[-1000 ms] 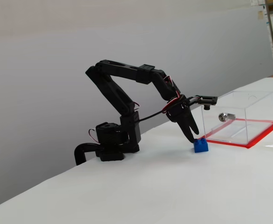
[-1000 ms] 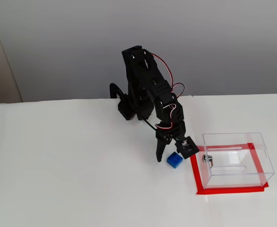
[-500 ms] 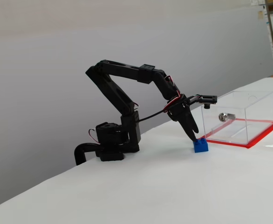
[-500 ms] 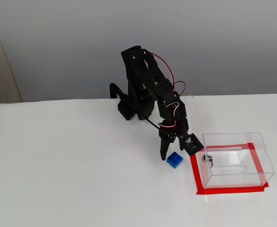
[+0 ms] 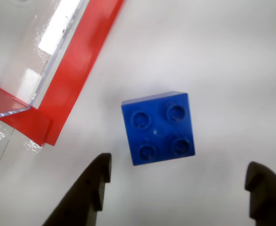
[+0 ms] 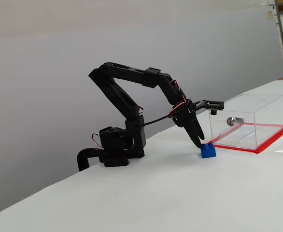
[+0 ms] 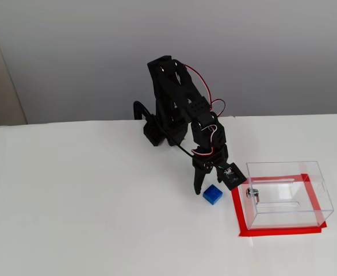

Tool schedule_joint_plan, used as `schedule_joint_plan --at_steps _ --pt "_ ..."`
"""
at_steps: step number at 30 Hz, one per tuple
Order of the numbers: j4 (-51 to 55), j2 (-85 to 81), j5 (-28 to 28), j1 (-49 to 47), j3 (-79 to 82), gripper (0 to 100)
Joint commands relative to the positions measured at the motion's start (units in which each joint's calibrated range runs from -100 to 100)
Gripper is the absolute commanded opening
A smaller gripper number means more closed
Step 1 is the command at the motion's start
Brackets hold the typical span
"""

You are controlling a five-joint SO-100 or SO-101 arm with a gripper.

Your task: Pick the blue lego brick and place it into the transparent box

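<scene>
The gripper [image 5: 178,181] is spread wide and has hold of nothing. In the wrist view its two dark fingers [image 5: 88,193] come up from the bottom edge, one on each side, with the blue lego brick [image 5: 158,128] lying on the white table between them and a little ahead of the tips, not touching either one. The brick sits studs up, four of them showing, turned slightly askew to the fingers.

From the side, in a fixed view, the arm [image 6: 132,79] is folded up high at the elbow and then reaches forward and down, so the gripper [image 6: 199,141] points steeply at the table [image 6: 146,193] with its tips right over the brick [image 6: 208,151]. Whether the tips actually touch the surface I can't tell. The base sits toward the back edge of the worktop, near the wall.

In the other fixed view, the one from above, the brick [image 7: 213,194] is just off the far-left corner of the transparent box [image 7: 288,195], close to its red base [image 7: 272,232] but clear of it. The box stands toward the right side of the worktop. Inside it there's a small silver metal cylinder [image 7: 252,194] up against the left wall. The brick is outside the box.
</scene>
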Motion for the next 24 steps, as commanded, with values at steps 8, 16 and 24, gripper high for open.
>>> schedule_joint_plan --at_steps 8,16,24 --pt "-1.03 0.83 -0.22 2.95 -1.13 31" --pt "-4.42 5.58 -0.22 3.10 -4.29 31" --pt "-4.51 10.58 -0.22 2.88 -7.19 31"
